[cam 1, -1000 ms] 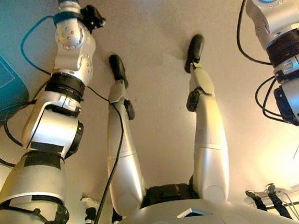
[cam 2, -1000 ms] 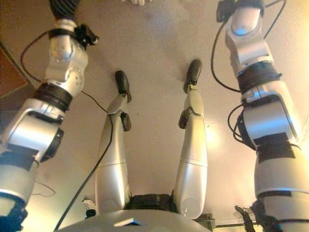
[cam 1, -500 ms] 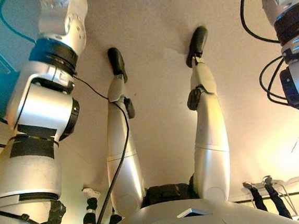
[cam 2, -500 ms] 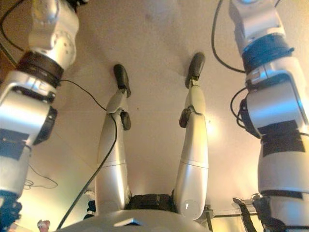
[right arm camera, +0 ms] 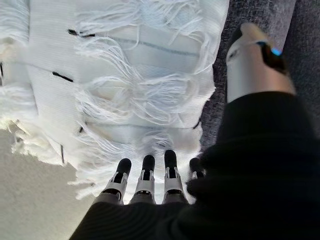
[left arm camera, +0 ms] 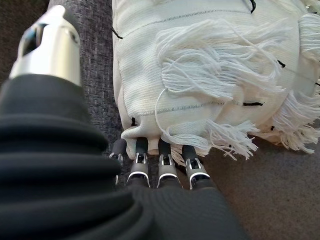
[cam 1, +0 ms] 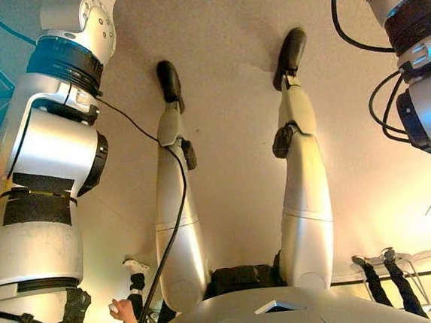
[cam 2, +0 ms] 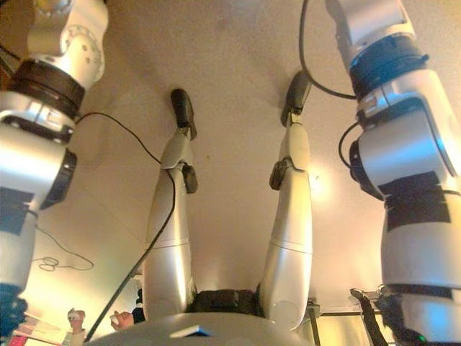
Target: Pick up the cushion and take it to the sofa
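While the white fringed cushion [left arm camera: 200,75] rests against the grey sofa [left arm camera: 97,60], the left hand [left arm camera: 160,170] and the right hand [right arm camera: 145,180] press straight fingers on its ends; they should push evenly so it does not slip

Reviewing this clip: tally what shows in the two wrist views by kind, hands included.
Cushion, white with fringe: 1
Robot hands, left hand and right hand, fingertips at the cushion's edge: 2
Dark grey fabric surface beside the cushion: 1
Total: 4
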`<state>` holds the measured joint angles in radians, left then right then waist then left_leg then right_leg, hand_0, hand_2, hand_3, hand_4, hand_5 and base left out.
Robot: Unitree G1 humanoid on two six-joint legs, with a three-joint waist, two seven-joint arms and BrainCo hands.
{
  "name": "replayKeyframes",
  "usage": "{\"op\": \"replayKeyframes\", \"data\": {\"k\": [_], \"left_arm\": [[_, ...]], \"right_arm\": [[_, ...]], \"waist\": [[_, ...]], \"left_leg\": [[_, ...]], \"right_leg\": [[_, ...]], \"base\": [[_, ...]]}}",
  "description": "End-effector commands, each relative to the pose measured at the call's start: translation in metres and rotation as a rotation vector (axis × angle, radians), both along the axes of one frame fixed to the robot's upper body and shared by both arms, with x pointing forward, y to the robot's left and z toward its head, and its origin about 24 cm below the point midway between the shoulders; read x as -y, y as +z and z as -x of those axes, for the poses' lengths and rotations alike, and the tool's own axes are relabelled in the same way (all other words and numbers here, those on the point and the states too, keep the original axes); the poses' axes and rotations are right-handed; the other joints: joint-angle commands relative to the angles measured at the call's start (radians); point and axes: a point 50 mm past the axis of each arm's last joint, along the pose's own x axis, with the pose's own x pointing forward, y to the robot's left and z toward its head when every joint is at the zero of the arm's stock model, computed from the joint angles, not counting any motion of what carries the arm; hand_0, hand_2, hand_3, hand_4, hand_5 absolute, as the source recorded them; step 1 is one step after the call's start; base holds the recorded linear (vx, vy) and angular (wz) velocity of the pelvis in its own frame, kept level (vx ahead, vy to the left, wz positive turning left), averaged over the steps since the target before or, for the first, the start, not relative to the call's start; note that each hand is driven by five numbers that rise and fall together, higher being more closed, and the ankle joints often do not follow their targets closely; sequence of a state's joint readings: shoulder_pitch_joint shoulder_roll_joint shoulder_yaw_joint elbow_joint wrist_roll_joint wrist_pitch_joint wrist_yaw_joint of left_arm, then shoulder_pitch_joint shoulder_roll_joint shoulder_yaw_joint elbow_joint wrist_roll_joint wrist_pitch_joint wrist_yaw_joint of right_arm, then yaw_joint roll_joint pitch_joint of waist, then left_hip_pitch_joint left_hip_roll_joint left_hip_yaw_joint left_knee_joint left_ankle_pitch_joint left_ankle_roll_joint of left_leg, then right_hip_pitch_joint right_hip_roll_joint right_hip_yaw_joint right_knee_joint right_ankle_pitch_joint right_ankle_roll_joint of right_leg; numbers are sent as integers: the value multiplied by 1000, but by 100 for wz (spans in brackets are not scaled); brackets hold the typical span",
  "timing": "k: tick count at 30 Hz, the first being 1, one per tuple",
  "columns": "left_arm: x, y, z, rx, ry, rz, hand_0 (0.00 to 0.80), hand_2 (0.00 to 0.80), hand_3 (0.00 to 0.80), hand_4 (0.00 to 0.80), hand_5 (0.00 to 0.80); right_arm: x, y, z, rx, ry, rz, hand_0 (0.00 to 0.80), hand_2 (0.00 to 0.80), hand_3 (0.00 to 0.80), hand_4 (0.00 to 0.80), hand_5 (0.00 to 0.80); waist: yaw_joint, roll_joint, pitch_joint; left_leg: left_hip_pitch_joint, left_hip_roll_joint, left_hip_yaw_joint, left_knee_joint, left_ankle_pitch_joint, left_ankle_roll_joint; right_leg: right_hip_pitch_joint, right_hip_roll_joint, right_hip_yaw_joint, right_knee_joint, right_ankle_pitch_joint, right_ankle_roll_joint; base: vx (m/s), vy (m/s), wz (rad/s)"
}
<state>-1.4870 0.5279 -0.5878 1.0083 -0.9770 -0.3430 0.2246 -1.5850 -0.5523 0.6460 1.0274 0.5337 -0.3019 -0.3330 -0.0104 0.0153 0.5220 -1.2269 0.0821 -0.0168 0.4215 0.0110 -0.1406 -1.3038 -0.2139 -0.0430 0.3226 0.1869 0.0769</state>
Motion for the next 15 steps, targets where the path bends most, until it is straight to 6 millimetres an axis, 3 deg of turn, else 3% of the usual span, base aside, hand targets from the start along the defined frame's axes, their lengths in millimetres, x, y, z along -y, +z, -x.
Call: {"op": "replayKeyframes", "data": {"k": [1, 6, 7, 8, 9, 10, 11, 12, 15], "left_arm": [[-1, 27, 7, 52, -29, 26, 0, 0, 0, 0, 0], [6, 29, 5, 13, -105, 10, 0, 0, 0, 0, 0], [8, 29, 5, 13, -119, 3, 44, 44, 44, 44, 44], [11, 29, 5, 14, -137, 1, 386, 386, 386, 386, 386], [15, 29, 5, 9, -152, 1, 452, 452, 452, 452, 452], [15, 29, 5, 9, -152, 1, 452, 452, 452, 452, 452], [20, 29, 5, 4, -180, 1, 571, 571, 571, 571, 571], [25, 30, 5, 6, -196, -8, 784, 784, 784, 784, 784], [35, 33, 7, 23, -231, -26, 800, 800, 800, 800, 800]], "right_arm": [[-28, 30, 10, 23, 143, 44, 0, 0, 0, 0, 0], [-38, 22, 4, -103, 343, 12, 0, 0, 0, 0, 0], [-40, 21, 3, -119, 375, 5, 0, 0, 0, 0, 0], [-43, 19, 3, -131, 403, -4, 0, 0, 0, 0, 0], [-46, 17, 2, -145, 430, -17, 0, 0, 0, 0, 0], [-46, 17, 2, -145, 430, -17, 0, 0, 0, 0, 0], [-50, 16, 2, -161, 462, -21, 0, 0, 0, 0, 0], [-54, 16, 2, -170, 484, -9, 0, 0, 0, 0, 0], [-66, 16, 4, -197, 549, 17, 0, 0, 0, 0, 0]], "waist": [[-24, 71, -2], [-25, 69, -2], [-25, 69, -2], [-25, 69, -2], [-25, 69, -2], [-25, 69, -2], [-25, 71, -2], [-25, 72, -2], [-25, 73, -2]], "left_leg": [[-17, 1, -98, -85, 50, 13], [-32, 2, -97, -84, 56, 11], [-36, 3, -97, -83, 57, 11], [-41, 3, -97, -82, 58, 11], [-45, 5, -96, -80, 58, 11], [-45, 5, -96, -80, 58, 11], [-51, 5, -93, -79, 58, 12], [-60, 4, -93, -75, 58, 12], [-77, 5, -91, -71, 60, 12]], "right_leg": [[2, 20, 81, 40, -90, 116], [-13, 20, 77, 44, -88, 116], [-16, 20, 76, 45, -86, 116], [-22, 19, 76, 48, -86, 116], [-27, 18, 76, 50, -86, 116], [-27, 18, 76, 50, -86, 116], [-33, 18, 75, 51, -86, 116], [-43, 18, 75, 55, -86, 115], [-58, 17, 72, 59, -85, 113]], "base": [[1, 41, 0], [2, 14, 0], [0, 0, 0], [0, 0, 0], [0, 0, 0], [0, 0, 0], [0, 0, 0], [0, 0, 0], [0, 0, 0]]}}
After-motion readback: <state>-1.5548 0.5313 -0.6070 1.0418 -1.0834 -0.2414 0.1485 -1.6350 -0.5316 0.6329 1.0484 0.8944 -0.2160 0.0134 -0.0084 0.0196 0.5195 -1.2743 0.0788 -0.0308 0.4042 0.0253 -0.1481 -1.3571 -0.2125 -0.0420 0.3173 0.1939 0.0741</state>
